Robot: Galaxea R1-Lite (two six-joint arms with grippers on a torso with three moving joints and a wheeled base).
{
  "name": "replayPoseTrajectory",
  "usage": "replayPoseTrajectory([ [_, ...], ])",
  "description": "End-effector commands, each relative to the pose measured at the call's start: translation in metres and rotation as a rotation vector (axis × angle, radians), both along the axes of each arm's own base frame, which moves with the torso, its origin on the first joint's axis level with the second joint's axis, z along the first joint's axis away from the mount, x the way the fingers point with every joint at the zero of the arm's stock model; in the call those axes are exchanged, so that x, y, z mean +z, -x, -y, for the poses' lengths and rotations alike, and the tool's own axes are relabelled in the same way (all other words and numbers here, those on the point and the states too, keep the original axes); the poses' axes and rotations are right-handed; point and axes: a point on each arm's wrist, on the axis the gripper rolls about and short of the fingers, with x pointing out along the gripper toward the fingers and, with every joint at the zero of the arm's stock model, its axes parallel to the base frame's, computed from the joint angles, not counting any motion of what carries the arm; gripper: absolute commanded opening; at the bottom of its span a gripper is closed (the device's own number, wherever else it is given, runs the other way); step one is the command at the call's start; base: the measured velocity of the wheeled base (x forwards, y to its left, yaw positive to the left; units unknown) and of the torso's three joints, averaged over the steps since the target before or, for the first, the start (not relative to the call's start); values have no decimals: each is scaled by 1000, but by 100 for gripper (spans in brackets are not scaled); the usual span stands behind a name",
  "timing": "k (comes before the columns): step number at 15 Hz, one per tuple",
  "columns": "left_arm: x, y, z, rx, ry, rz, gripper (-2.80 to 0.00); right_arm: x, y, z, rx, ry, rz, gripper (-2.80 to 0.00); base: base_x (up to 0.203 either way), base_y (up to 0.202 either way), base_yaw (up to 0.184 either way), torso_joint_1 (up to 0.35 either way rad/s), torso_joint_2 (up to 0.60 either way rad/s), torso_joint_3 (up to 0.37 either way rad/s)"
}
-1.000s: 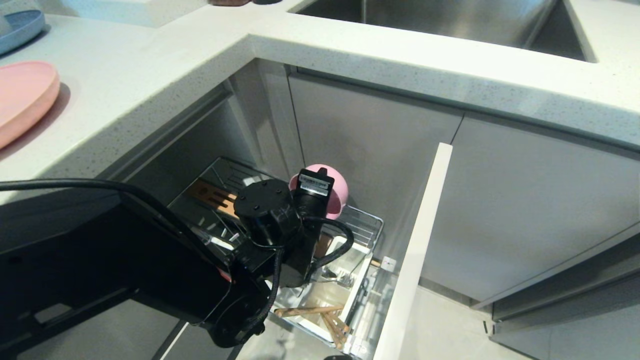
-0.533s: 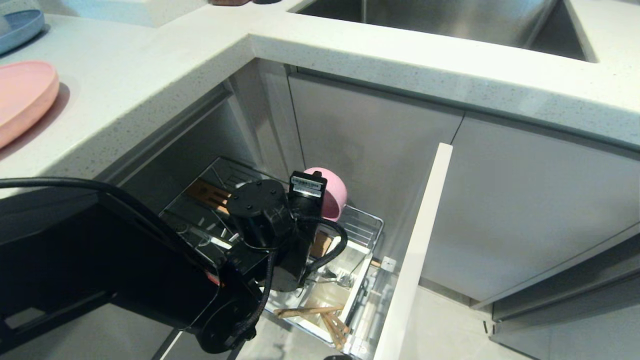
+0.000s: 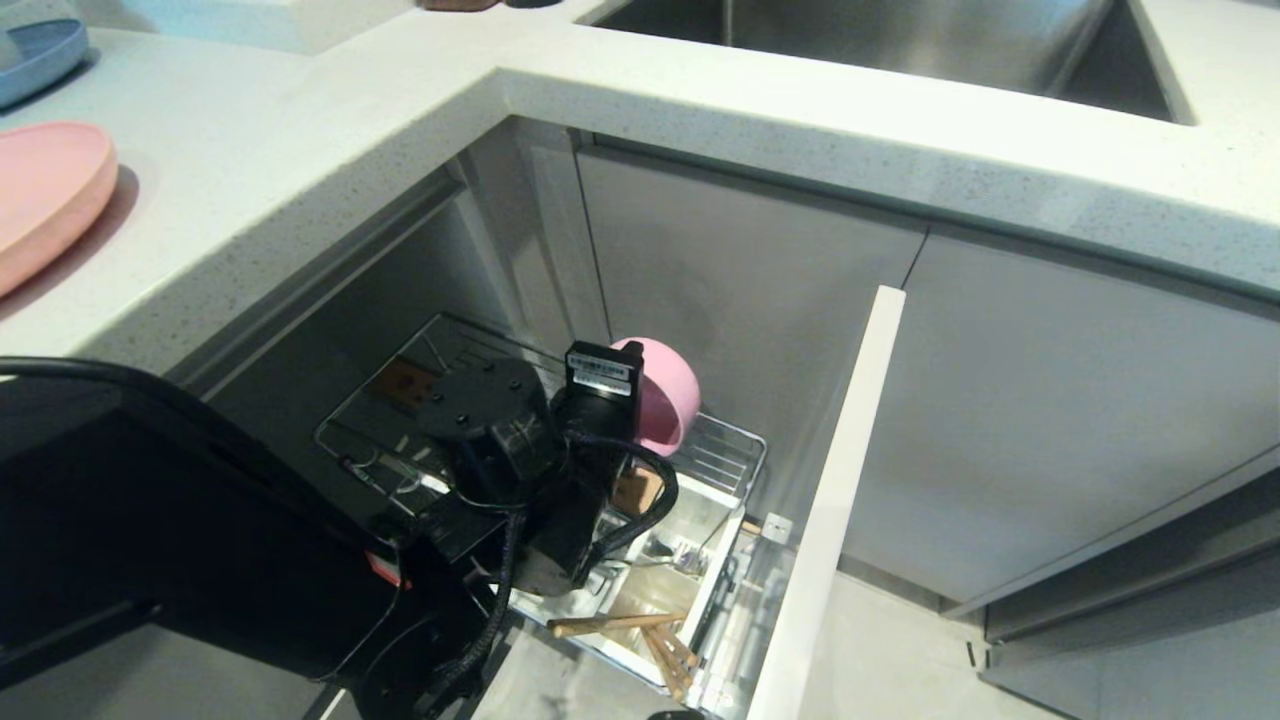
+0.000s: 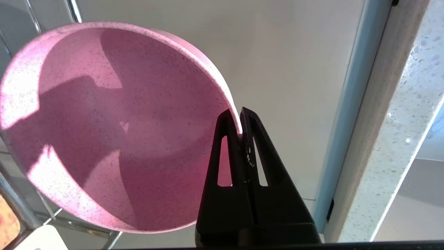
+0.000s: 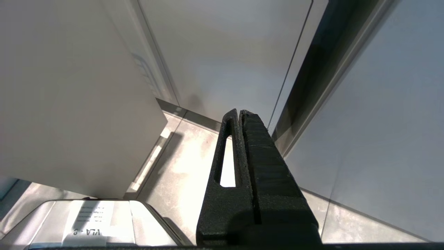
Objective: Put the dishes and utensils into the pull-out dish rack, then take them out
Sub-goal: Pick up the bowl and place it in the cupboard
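Note:
My left gripper [image 4: 239, 119] is shut on the rim of the pink bowl [image 4: 104, 132], one finger inside and one outside. The bowl [image 3: 668, 395] hangs tilted on its side just above the far end of the pull-out dish rack [image 3: 745, 452]; my left wrist hides its near part. The wooden chopsticks [image 3: 620, 624] lie in the rack's white caddy [image 3: 722, 570], with the silver fork [image 3: 678, 553] in the compartment behind them. The pink plate [image 3: 45, 200] lies flat on the counter at far left. My right gripper [image 5: 239, 113] is shut on nothing and parked low over the floor.
The rack's white drawer front [image 3: 835, 500] stands pulled out to the right of the rack. The counter edge [image 3: 300, 250] overhangs the rack on the left. A blue plate [image 3: 40, 50] sits at the counter's far left corner. The sink [image 3: 880, 40] is behind.
My left arm has drawn back toward the lower left, and the bowl has sunk a little toward the rack and tilted further. The right arm has not moved.

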Motion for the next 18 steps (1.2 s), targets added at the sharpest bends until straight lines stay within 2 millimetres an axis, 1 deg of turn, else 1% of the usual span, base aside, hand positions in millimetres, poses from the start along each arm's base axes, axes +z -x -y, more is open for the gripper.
replayPoseTrajectory([
  [1, 0, 2, -1, -2, 29, -8, -280, 0, 0, 0, 1, 1, -2, -280, 0, 0, 0, 0, 0, 0],
  [4, -10, 0, 1, -7, 27, -37, -280, 0, 0, 0, 1, -1, -2, -280, 0, 0, 0, 0, 0, 0],
  [9, -15, -2, 2, -18, 31, -54, -280, 0, 0, 0, 0, -1, -1, -280, 0, 0, 0, 0, 0, 0],
  [13, -25, -4, 5, -19, 18, -75, -280, 0, 0, 0, 1, 0, -1, -280, 0, 0, 0, 0, 0, 0],
  [18, -28, -6, 5, -17, 11, -85, -280, 0, 0, 0, 0, 0, -2, -280, 0, 0, 0, 0, 0, 0],
])
